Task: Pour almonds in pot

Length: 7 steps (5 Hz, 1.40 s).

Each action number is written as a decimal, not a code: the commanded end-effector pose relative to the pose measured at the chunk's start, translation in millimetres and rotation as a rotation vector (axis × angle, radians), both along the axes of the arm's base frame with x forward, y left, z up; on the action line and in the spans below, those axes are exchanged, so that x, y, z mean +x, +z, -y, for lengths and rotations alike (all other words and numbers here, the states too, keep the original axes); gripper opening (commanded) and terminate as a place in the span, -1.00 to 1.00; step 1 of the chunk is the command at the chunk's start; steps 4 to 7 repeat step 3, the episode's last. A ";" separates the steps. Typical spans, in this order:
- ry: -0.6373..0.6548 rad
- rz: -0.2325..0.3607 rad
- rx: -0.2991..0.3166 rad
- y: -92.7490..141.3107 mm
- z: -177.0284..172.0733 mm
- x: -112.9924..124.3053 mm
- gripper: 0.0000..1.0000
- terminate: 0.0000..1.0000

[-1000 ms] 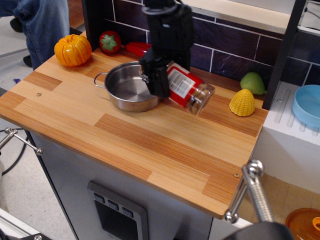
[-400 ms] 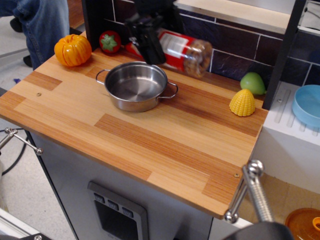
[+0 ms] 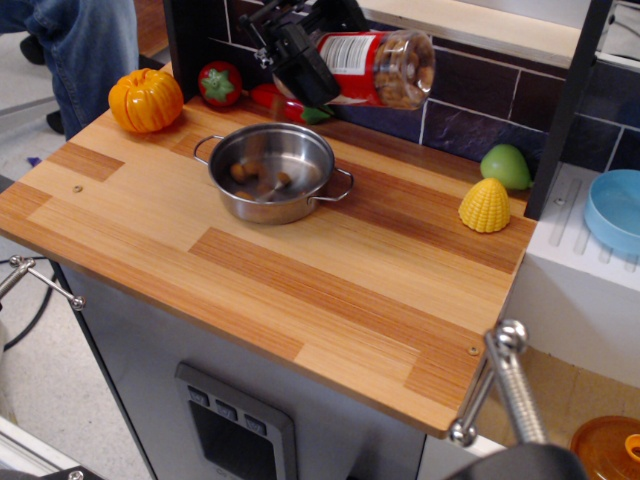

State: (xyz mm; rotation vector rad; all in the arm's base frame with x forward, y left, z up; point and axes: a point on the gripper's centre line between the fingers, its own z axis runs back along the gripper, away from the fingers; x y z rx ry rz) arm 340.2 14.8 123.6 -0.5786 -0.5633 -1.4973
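Observation:
My gripper is shut on a clear jar with a red-and-white label. It holds the jar lying on its side above the back rim of the pot. Brown almonds show through the jar's right end. The shiny steel pot with wire loop handles sits on the wooden counter at the back left. A few almonds lie on the pot's bottom.
An orange pumpkin, a red tomato and a red pepper stand behind the pot. A yellow toy corn and a green pear are at the right. A light-blue bowl rests on the white rack.
My gripper has lifted the jar from beside the pot, up and back to above its rim. The pot was empty; now a few almonds lie in it.

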 end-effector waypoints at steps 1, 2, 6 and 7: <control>-0.027 0.085 -0.092 16.4 -1.4 -2.6 -1.00 -1.00; -0.024 0.086 -0.186 23.6 -0.9 -5.1 -1.00 -1.00; -0.024 0.086 -0.257 28.8 0.4 -8.0 -1.00 1.00; -0.024 0.086 -0.257 28.8 0.4 -8.0 -1.00 1.00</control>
